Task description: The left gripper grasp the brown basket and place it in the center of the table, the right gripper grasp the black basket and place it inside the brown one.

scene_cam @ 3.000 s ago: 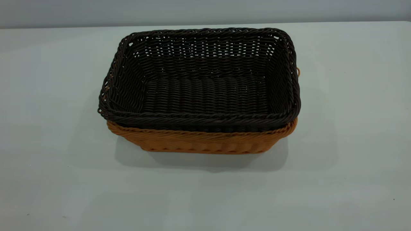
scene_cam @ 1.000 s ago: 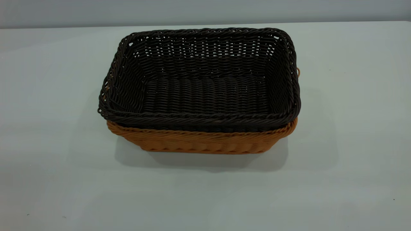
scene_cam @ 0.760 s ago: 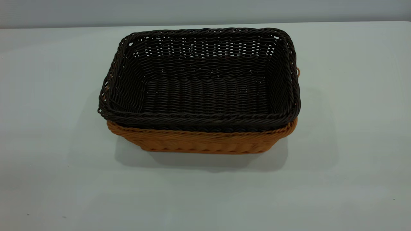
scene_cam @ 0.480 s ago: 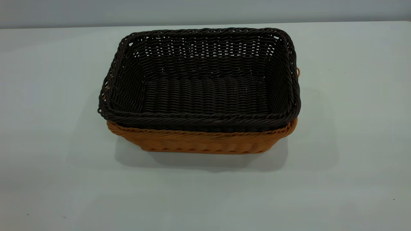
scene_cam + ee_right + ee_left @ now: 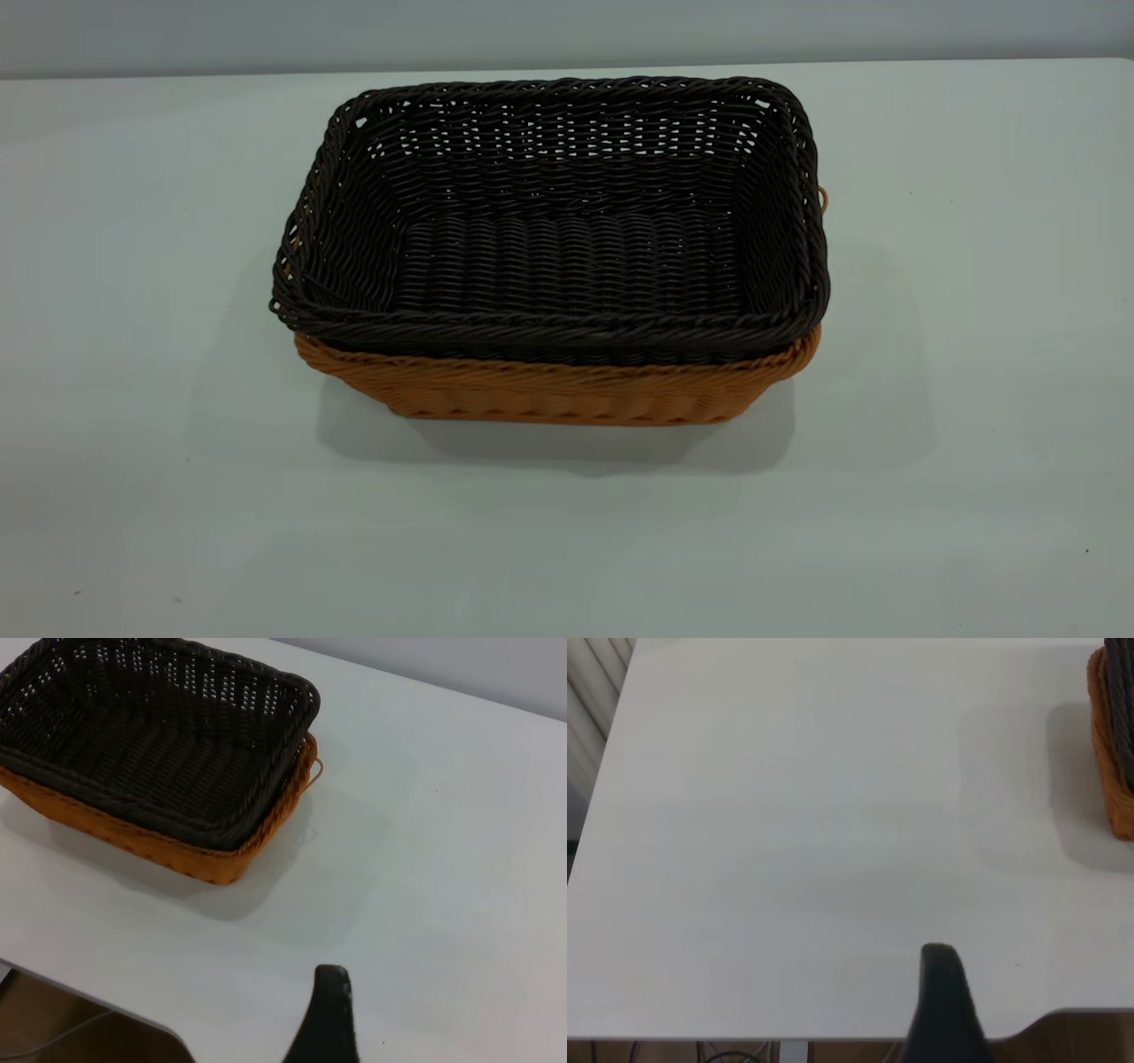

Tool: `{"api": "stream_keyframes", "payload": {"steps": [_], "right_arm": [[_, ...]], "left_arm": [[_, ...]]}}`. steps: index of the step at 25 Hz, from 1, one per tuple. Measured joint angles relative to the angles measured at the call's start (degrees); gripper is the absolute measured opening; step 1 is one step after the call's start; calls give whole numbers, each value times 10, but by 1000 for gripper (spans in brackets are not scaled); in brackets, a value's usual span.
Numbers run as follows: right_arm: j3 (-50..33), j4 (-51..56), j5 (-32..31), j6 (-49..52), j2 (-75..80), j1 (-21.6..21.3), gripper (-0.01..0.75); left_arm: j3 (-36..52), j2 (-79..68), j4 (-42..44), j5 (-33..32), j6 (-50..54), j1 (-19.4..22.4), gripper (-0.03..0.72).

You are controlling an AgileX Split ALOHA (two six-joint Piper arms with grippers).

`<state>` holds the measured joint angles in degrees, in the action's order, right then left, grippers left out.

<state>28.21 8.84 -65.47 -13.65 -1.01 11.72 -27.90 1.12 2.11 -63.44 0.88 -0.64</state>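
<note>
Claw tips are all that shows of either arm, and only in the wrist views. Left claw (image 5: 943,992) appears as one dark finger over the worktop's (image 5: 788,842) near edge, with bare surface under it; whether it is spread or closed cannot be told from that single finger. It holds nothing and sits well apart from the baskets, of which only an orange corner and part of the black basket show at the margin of its view. Right claw (image 5: 328,1014) likewise shows one dark finger above the worktop's edge, apart from the stack, gripping nothing; its spread cannot be told either. Neither arm enters the exterior view.

Out from the claws, the black basket (image 5: 567,257) sits nested inside the brown basket (image 5: 558,394), near the middle of the worktop (image 5: 974,399). Its braided dark rim rides just above the orange rim all along the front, level rather than tilted, and its woven floor is open to view with nothing in it. A small orange loop (image 5: 824,198) pokes out at the stack's right end. In the right wrist view the same pair is seen: black basket (image 5: 159,735) within brown basket (image 5: 177,850), loop at the end nearer that claw.
</note>
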Motion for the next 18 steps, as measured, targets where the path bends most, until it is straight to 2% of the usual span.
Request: {"api": "stream_keyframes", "payload": {"steps": [3,11,18], "right_arm": [[0,0,0,0,0,-23,582],[0,-16,15,13,0,-134,582],[-10,-77,16,98,0,-147,582]], "left_arm": [[0,0,0,0,0,0,471],[0,0,0,0,0,0,471],[0,0,0,0,0,0,471]]}}
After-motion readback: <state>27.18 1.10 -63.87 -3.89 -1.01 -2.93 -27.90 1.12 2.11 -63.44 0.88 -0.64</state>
